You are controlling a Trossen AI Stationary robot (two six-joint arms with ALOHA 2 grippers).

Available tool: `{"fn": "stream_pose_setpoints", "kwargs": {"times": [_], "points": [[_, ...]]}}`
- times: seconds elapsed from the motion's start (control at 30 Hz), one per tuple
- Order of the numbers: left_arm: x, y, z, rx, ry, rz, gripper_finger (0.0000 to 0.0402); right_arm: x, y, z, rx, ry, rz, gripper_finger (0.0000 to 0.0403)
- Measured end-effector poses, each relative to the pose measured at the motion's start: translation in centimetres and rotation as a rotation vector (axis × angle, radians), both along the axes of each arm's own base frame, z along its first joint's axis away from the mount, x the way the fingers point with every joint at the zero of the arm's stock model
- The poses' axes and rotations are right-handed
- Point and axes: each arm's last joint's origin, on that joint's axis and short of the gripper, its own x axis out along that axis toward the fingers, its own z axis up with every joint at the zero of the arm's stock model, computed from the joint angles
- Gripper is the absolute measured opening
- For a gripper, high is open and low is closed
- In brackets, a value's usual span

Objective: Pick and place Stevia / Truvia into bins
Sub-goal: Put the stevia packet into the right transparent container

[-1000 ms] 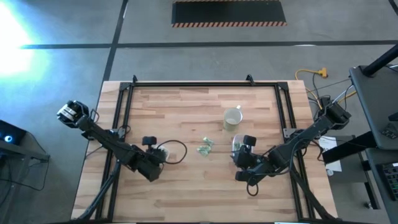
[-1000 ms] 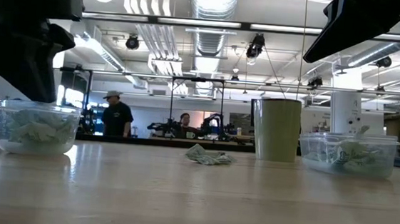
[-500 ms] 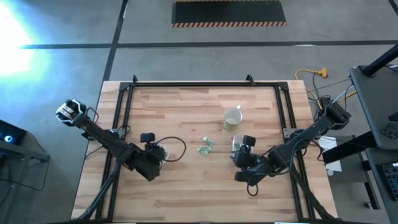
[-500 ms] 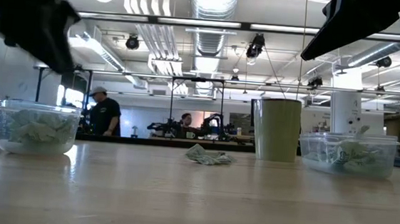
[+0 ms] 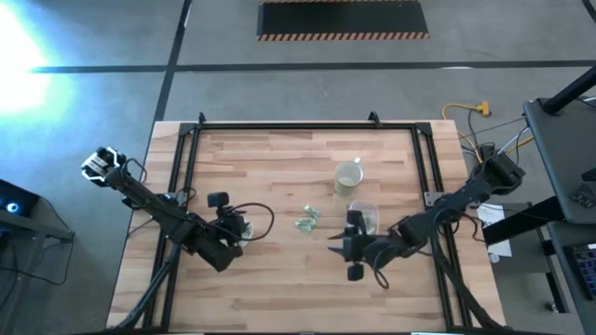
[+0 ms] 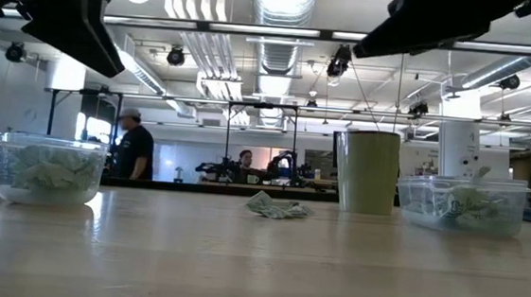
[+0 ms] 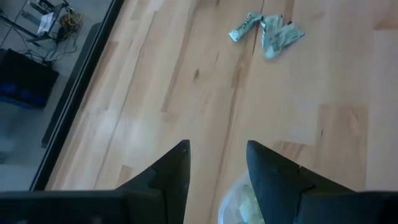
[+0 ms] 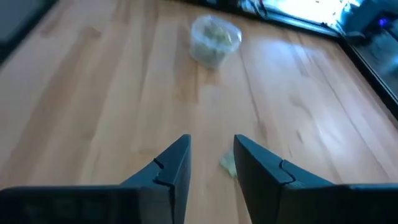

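A small heap of pale green and white Stevia / Truvia packets [image 5: 307,221] lies flat on the wooden table [image 5: 279,298], between the two bins. The round clear bin [image 6: 50,170] holds packets and stands just under my left gripper [image 7: 217,152], which hangs open above it. The rounded-rectangular bin [image 5: 365,216] at the right also holds packets. My right gripper [image 8: 211,146] is open and stands above the table, on the near-left side of that bin. It points at the packets [image 8: 228,165] and at the round bin [image 8: 214,38] beyond them.
A pale green mug [image 5: 347,176] stands upright on the table, beyond the right bin. Black rails [image 5: 186,167] frame the table's left, far and right sides. In the low view, people [image 6: 133,148] stand in the room far behind the table.
My left gripper has risen from close over the round bin and tipped more toward level. My right gripper has swung off the rounded-rectangular bin toward the table's near-left, turning toward the packets. That bin now shows uncovered from above. The packets and bins have kept still.
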Motion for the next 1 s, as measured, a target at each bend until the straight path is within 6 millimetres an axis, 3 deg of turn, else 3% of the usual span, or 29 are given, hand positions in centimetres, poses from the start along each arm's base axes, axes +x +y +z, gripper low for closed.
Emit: {"fn": "stream_pose_setpoints", "kwargs": {"times": [0.13, 0.43, 0.73, 1.0], "points": [[-0.1, 0.0, -0.2, 0.008, 0.008, -0.004, 0.0141, 0.8, -1.5, -1.3, 0.048, -0.043, 0.017, 0.0121], [-0.2, 0.2, -0.6, 0.015, 0.020, -0.006, 0.0141, 4.3, -3.9, -6.2, 0.000, 0.067, 0.027, 0.0157], [-0.3, 0.2, -0.7, 0.017, 0.025, -0.008, 0.0141, 8.0, -4.3, -7.8, -0.020, 0.095, -0.009, 0.0187], [-0.3, 0.2, -0.8, 0.018, 0.027, -0.008, 0.0141, 10.0, -4.4, -9.0, -0.135, 0.202, -0.117, 0.0205]]}}
